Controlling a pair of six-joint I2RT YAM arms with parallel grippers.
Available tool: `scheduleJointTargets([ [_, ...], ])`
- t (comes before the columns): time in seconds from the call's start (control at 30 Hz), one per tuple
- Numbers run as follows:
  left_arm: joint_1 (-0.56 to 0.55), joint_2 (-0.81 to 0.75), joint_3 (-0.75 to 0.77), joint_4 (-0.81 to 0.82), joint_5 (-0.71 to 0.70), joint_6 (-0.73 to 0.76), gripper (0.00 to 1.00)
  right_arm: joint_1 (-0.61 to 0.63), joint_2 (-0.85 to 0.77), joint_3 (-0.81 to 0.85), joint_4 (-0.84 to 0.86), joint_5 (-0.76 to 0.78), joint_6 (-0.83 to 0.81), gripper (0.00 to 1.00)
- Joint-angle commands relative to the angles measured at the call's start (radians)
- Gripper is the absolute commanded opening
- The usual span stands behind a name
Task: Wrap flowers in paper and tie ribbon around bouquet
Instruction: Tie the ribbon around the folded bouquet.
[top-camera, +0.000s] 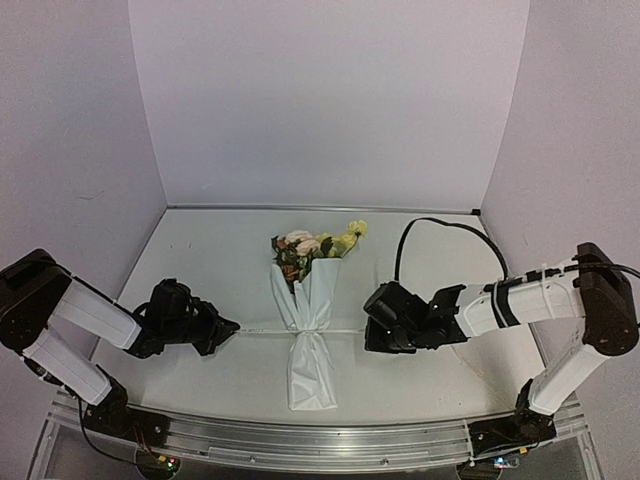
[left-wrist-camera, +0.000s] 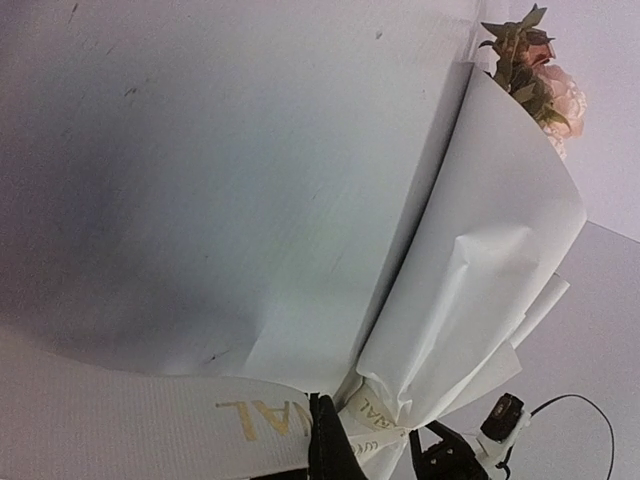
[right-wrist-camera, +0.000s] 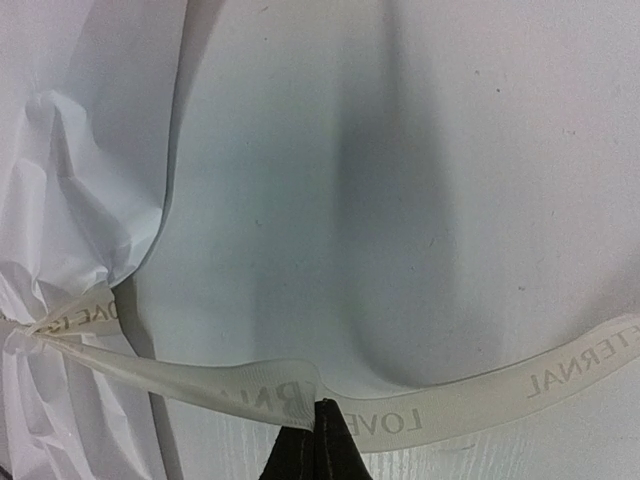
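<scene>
Starting from the top external view, we are seeing the bouquet (top-camera: 310, 310) lying mid-table (top-camera: 200, 260), with the flowers (top-camera: 315, 245) pointing to the far side and the paper (top-camera: 312, 375) tail pointing to the near edge. The ribbon (top-camera: 262, 331) is running straight across the cone's pinched waist, from the left gripper (top-camera: 234, 327) to the right gripper (top-camera: 368, 328). Each gripper is sitting beside the bouquet, apart from it. A black cable (top-camera: 440, 225) is arching over the table behind the right gripper, away from the ribbon.

Moving to the left wrist view, we are reading detail the top view is not resolving. The jaws are pinched closed on the ribbon, printed lettering is showing, and the paper cone is rising toward the blooms.

Moving to the right wrist view, we are finding these jaws likewise clamped on the ribbon. Its free tail is curving loosely away from the crumpled paper waist, a slack that the top view is not showing.
</scene>
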Motion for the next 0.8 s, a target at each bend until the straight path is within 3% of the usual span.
scheduleJointTargets([
  [0.0,0.111,-0.016,-0.011,-0.194,-0.142,0.086,0.00,-0.105,-0.086,-0.133,-0.212,0.124,0.118,0.00],
  [0.13,0.150,0.005,0.010,-0.216,-0.115,0.114,0.00,-0.164,-0.144,-0.218,-0.126,0.052,0.145,0.00],
  [0.5,0.235,0.018,0.027,-0.260,-0.075,0.163,0.00,-0.180,-0.182,-0.298,-0.122,0.077,0.280,0.00],
  [0.77,0.317,0.147,0.056,-0.196,0.017,0.217,0.00,-0.190,-0.226,-0.387,-0.111,0.083,0.405,0.00],
])
